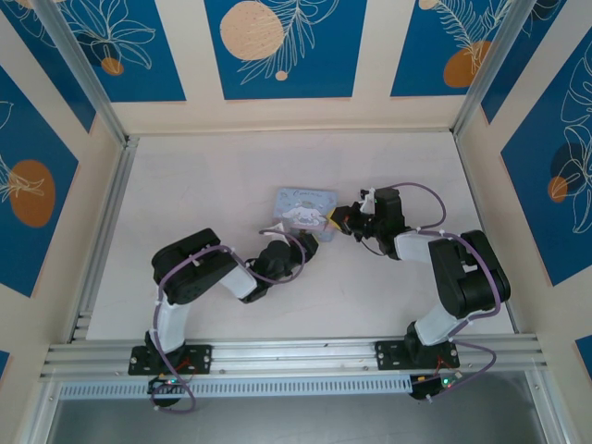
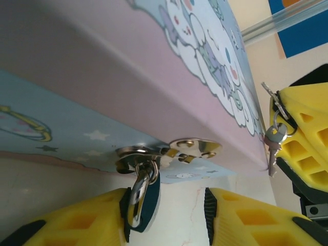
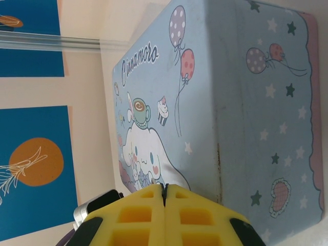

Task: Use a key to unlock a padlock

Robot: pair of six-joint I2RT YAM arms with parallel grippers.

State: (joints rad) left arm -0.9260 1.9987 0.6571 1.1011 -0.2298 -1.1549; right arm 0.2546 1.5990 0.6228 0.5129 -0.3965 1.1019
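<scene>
Padlock [image 2: 141, 200] is hung shackle-up between the left gripper's [image 2: 169, 218] released jaws. Key [image 2: 271, 148], probably pinched by the clenched right gripper [image 3: 165, 197], is dangled just beside them.

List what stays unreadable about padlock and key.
Keyhole of the padlock: left wrist view, body seen edge-on and blurred.
Teeth of the key: left wrist view, blurred, too small.
How the key is gripped: right wrist view, the shut right pincer covers it.
</scene>
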